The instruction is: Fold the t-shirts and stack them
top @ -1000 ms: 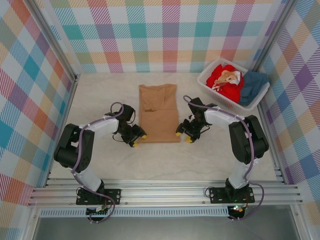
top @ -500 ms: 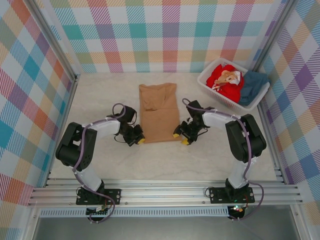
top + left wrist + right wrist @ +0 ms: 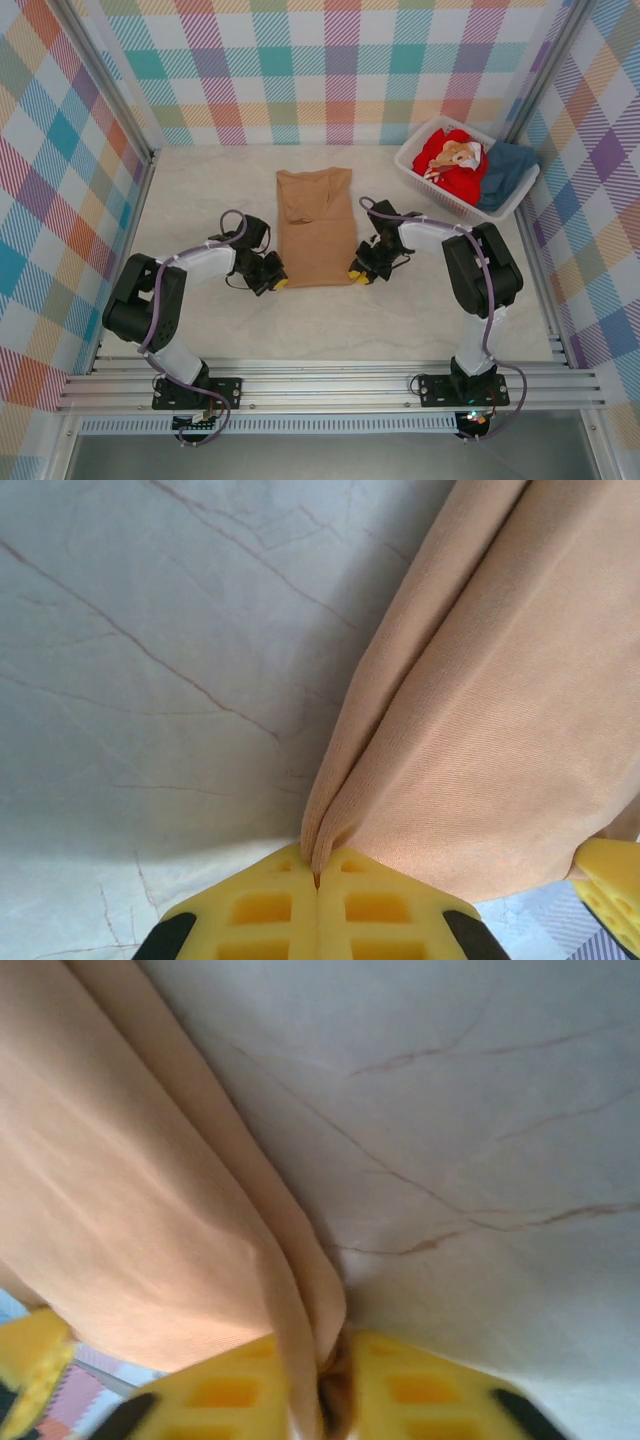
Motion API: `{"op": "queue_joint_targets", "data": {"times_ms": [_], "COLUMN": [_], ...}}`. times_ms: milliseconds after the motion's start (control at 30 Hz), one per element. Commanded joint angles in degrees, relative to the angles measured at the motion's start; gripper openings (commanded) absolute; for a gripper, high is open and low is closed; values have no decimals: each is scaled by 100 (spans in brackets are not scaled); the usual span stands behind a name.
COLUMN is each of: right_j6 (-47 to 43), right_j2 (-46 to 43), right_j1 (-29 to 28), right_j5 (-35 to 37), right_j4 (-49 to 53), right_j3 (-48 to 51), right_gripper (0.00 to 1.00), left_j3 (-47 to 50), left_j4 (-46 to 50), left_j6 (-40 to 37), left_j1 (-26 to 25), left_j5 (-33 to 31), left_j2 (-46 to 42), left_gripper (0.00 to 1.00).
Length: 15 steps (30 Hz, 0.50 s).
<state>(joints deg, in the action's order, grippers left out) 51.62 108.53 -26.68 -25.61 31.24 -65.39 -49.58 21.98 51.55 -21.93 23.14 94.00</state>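
L gripper (image 3: 277, 283) & R gripper (image 3: 357, 274) each clamped on a near corner of tan shirt (image 3: 316, 230), lying on table (image 3: 200, 190)

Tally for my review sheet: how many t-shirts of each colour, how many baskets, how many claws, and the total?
Tan t-shirt: 1
Red t-shirt: 1
Teal t-shirt: 1
White basket: 1
Claws: 2, left claw and right claw
Total: 6
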Motion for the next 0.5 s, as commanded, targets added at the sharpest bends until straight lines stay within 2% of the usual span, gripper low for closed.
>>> {"op": "queue_joint_targets", "data": {"times_ms": [0, 67, 200, 467], "right_j6": [13, 33, -111, -757], "right_j2": [-128, -314, -798, -1988], "right_j1": [-94, -151, -253, -953], "right_j5": [18, 97, 211, 102], "right_j4": [-76, -19, 341, 1663], "right_j3": [-93, 9, 232, 851], "right_gripper": [5, 0, 0, 0], "left_j3": [139, 163, 223, 943], "left_j4": [-10, -2, 433, 1587], "left_j6": [87, 71, -50, -315], "left_j1": [-57, -74, -182, -848], "left_j5": [76, 112, 172, 533], "left_j2": [-160, -239, -635, -2221], "left_gripper": [0, 0, 0, 0]}}
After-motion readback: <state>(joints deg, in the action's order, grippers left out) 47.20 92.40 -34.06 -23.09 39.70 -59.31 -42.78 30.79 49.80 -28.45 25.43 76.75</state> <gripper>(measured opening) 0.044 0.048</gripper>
